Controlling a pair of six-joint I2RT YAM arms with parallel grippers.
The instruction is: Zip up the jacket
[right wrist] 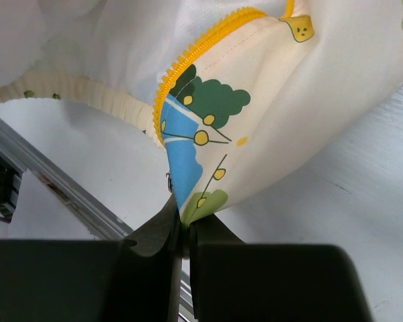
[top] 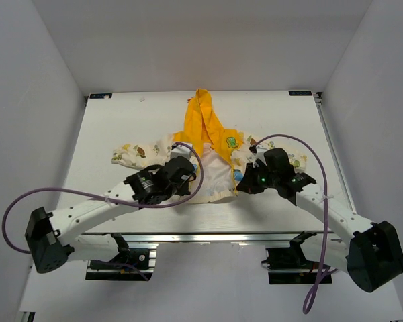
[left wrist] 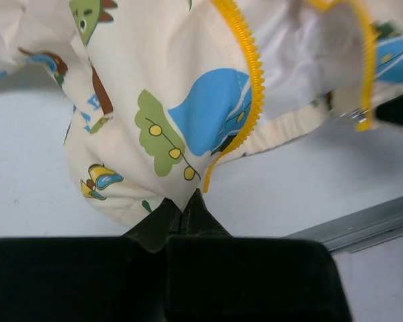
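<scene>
Jacket (top: 215, 171): one, in two jaw pairs

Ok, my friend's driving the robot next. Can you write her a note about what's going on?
Left gripper: shut on the jacket, at the bottom corner of one front panel, beside the zipper.
Right gripper: shut on the other panel's bottom corner.
Jacket: on the table, hood at the far side, front open.
Done: both corners gripped.
Left: join the zipper halves and zip up.
</scene>
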